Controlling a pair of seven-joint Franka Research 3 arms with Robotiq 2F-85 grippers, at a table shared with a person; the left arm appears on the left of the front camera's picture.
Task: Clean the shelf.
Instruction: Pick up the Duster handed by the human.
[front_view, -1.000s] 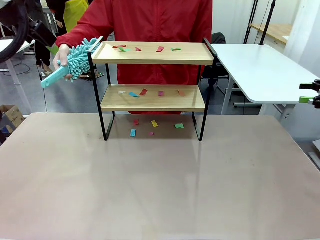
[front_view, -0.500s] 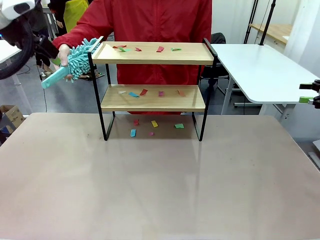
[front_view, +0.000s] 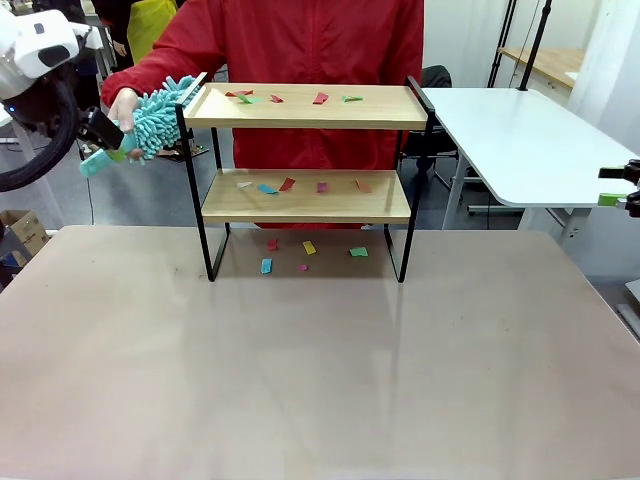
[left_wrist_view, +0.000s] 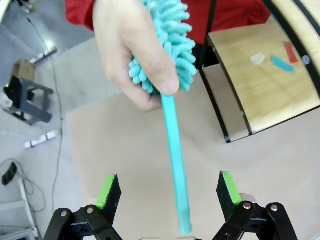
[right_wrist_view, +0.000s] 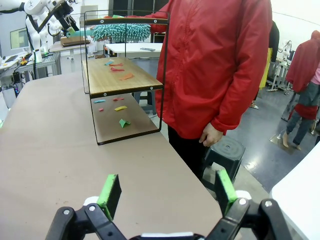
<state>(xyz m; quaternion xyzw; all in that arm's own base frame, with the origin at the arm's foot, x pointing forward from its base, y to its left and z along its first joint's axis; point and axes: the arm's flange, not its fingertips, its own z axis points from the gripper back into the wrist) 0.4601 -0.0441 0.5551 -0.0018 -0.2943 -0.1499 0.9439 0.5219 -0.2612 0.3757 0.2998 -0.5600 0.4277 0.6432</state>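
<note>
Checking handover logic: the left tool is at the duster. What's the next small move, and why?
Probably close the left tool on the duster handle. The handle lies between its open jaws, and the person's hand grips only the fluffy head, leaving the handle free to take.

The left arm (front_view: 35, 45) is glossy white, with a black cable (front_view: 55, 150). The left tool (left_wrist_view: 168, 190) and right tool (right_wrist_view: 167, 192) are black, with green pads (left_wrist_view: 109, 191) and silver screws (left_wrist_view: 243, 205). The person (front_view: 330, 140) wears a red jacket (front_view: 300, 40).
</note>
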